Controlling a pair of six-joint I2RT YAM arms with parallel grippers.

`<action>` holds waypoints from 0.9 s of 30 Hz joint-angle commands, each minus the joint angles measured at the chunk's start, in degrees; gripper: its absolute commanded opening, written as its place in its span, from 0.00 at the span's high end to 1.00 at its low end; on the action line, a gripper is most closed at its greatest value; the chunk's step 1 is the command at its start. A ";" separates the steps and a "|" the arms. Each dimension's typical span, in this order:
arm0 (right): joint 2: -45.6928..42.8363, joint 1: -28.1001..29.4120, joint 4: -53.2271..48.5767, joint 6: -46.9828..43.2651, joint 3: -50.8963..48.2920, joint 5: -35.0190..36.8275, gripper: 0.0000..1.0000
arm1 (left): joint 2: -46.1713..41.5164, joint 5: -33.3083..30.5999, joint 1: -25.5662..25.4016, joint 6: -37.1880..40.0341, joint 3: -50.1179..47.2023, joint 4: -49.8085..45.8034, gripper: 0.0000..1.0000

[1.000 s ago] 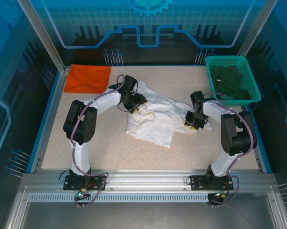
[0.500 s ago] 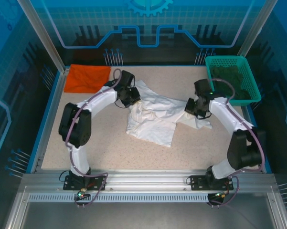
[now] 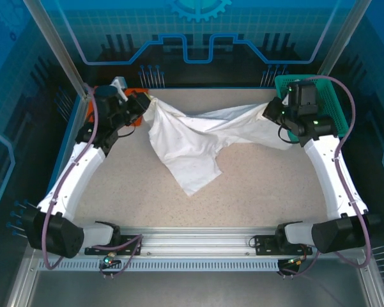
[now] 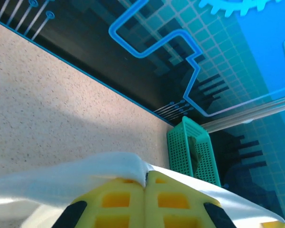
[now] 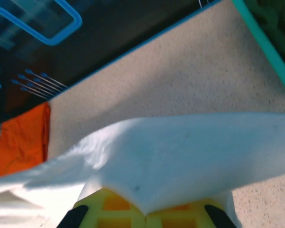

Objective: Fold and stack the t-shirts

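both arms stretched way out and spread wide, left gripper (image 3: 144, 102) up in the far-left corner, right gripper (image 3: 273, 110) over at far right, each jaw pair pinched tight on the white t-shirt (image 3: 192, 137)

The left arm (image 3: 76, 176) and right arm (image 3: 335, 182) have white links, black joints and black bases, each trailed by a purple-grey cable (image 3: 94, 120). The left gripper (image 4: 145, 179) and right gripper (image 5: 144, 216) have yellow fingers (image 4: 118, 202) with square recesses and black outer patches.
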 commanded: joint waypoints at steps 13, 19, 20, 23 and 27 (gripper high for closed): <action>-10.08 -0.78 1.53 -0.43 6.32 4.38 1.00 | -13.29 4.46 3.22 1.06 1.90 7.14 1.00; -13.72 -0.18 1.43 -0.97 7.79 4.61 1.00 | -14.98 6.55 3.22 0.48 4.72 11.76 1.00; -14.34 -0.07 1.52 -0.74 7.84 4.86 1.00 | -15.11 7.08 3.17 0.59 5.34 12.59 1.00; -15.79 0.27 2.10 1.17 8.38 4.95 1.00 | -15.45 7.75 3.13 0.37 7.25 14.17 1.00; -15.79 0.98 3.18 1.88 9.05 6.32 1.00 | -15.07 6.85 3.15 1.28 10.29 13.50 0.99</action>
